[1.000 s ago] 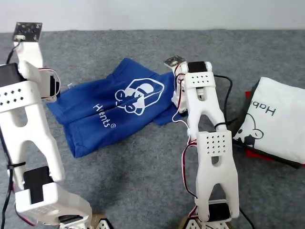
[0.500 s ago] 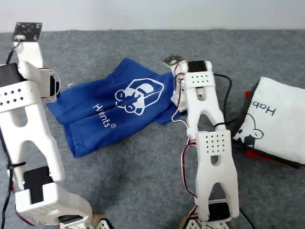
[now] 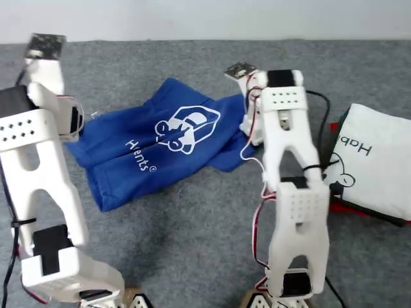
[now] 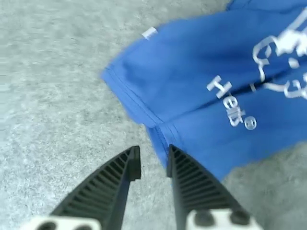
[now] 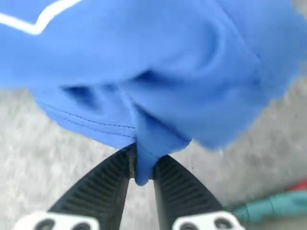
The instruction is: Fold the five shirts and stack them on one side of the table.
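Nearest me: bare grey felt table cover [image 3: 192, 250] between the arm bases.

Further out on the right is a folded white shirt with dark print [image 3: 376, 170]. It tops a pile with a red fabric layer [image 3: 341, 206] showing along its lower edge, so I'm treating that as the stack side.

Centre: rumpled blue jersey shirt [image 3: 160, 151], lying loosely doubled on the felt between the two arms, close to the pile but not on it.

Right gripper [image 5: 143, 165]: clenched on a pinch of the blue shirt's edge fold, cloth nipped between the tips.

Left gripper [image 4: 152, 160]: jaws a narrow slit apart with nothing in them, just short of the shirt's stitched hem corner on the opposite side.

Handling call: the shirt is light and limp, with zero stiffness. Whatever I don't hold will sag, and I expect some drag on the felt. A single pinch will just bunch it. I'd take it at the hemmed corners, where the doubled seam gives more to bite, one corner per arm, and keep it taut.

Print: a white logo graphic plus a line of white lettering on the blue shirt. There's a small white tag [image 4: 149, 32] at its far edge, too small to make out. The white shirt has dark lettering and a cartoon graphic.
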Robot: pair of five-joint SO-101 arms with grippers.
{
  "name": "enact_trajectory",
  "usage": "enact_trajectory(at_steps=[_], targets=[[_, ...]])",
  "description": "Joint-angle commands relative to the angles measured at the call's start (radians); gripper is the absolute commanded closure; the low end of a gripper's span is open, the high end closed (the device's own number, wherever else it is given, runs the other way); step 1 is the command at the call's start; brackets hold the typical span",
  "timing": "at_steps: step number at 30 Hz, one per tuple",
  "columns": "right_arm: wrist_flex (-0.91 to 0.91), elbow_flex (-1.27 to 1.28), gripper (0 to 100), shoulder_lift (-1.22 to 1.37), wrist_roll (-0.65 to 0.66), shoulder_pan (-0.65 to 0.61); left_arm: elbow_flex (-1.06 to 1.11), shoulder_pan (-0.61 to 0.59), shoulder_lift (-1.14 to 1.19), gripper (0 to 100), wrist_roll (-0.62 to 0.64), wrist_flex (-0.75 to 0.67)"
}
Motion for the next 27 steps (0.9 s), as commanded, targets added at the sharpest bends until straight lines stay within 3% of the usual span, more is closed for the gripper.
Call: enact_trajectory(at_steps=[1, 9, 14, 18, 22, 27], targets=[[0.041, 0.106, 98.7, -0.208, 0.026, 0.062, 0.09, 0.06, -0.1, 94, -0.089, 0.029], [0.042, 0.413, 98.7, -0.484, 0.098, 0.143, 0.423, 0.14, -0.235, 94, -0.169, 0.025], [0.039, 0.608, 98.7, -0.673, 0.157, 0.163, 0.533, 0.144, -0.233, 94, -0.181, 0.023], [0.038, 0.655, 98.7, -0.776, 0.187, 0.205, 0.585, 0.144, -0.232, 91, -0.261, 0.02], [0.022, 0.658, 98.7, -0.785, 0.198, 0.228, 0.65, 0.138, -0.232, 85, -0.275, -0.107], [0.018, 0.66, 98.7, -0.785, 0.19, 0.226, 0.762, 0.155, -0.23, 85, -0.272, -0.35]])
